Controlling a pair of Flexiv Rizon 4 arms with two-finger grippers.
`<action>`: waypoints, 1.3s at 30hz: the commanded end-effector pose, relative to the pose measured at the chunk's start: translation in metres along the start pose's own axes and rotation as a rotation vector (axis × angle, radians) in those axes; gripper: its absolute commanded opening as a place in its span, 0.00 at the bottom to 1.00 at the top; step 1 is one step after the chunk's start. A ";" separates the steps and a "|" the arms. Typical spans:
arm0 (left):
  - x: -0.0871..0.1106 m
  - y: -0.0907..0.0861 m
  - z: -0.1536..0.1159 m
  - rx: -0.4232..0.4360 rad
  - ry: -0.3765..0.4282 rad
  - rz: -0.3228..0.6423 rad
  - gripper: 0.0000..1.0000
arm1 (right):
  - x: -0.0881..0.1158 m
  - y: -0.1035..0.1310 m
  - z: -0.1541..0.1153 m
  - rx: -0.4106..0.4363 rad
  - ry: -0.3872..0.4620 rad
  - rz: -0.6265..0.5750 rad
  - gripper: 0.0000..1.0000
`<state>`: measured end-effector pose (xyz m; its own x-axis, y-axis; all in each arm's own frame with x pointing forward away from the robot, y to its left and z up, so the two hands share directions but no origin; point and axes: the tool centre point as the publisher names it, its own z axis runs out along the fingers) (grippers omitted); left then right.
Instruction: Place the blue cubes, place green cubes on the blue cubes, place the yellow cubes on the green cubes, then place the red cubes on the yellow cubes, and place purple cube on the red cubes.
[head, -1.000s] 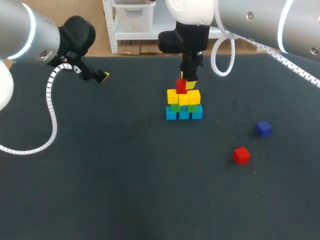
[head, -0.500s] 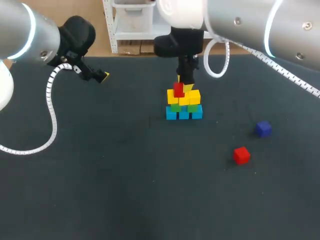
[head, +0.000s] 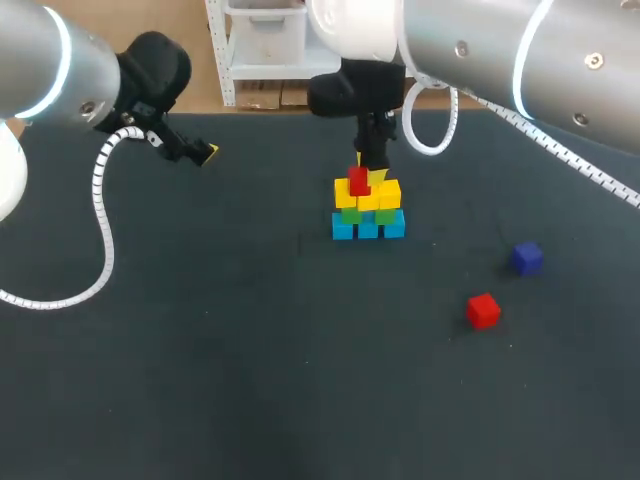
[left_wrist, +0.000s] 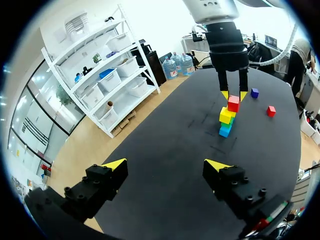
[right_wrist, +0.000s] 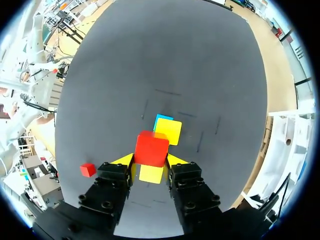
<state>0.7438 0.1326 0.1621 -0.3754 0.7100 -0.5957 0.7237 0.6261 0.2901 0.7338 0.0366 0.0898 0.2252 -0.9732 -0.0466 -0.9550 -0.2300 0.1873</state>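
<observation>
Three blue cubes (head: 368, 229) sat side by side in a row on the dark table (head: 200, 360), a little beyond its middle toward 12 o'clock in the head view. Green cubes (head: 350, 214) lay on that row, and yellow cubes (head: 388, 193) lay on the green ones, so the pile stood three layers high. Over the yellow layer, a little toward its 9 o'clock side, was the held red cube (head: 359, 181). The right gripper (right_wrist: 150, 161) stood over it, pointing down, with its two yellow-tipped fingers clamped on the cube's opposite sides. In the right wrist view the red face filled the gap between them, with yellow and blue cubes just under it. Whether the cube's underside touched the yellow layer could not be told.

From the pile, the spare red cube (head: 483, 310) lay alone on the table between 4 and 5 o'clock, well apart. The purple cube (head: 526, 258) lay between 3 and 4 o'clock, farther out, near the spare red one but not touching it.

The left gripper (left_wrist: 166, 165) hung well away from the pile, between 9 and 10 o'clock from it, near the table's far edge. Its fingers stood wide apart with nothing between them. In the left wrist view the pile and the right gripper showed far ahead of them.
</observation>
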 end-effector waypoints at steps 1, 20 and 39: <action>0.001 0.002 0.000 0.008 -0.004 0.004 1.00 | -0.001 -0.003 -0.001 -0.005 -0.002 -0.002 0.00; 0.001 0.002 0.000 0.008 -0.004 0.004 1.00 | 0.000 -0.006 0.002 -0.010 -0.005 -0.004 0.00; 0.001 0.002 0.000 0.008 -0.004 0.004 1.00 | -0.002 -0.005 0.001 -0.016 -0.014 -0.016 0.45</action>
<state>0.7438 0.1326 0.1621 -0.3754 0.7100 -0.5957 0.7237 0.6261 0.2901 0.7354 0.0395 0.0872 0.2375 -0.9694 -0.0612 -0.9493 -0.2450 0.1967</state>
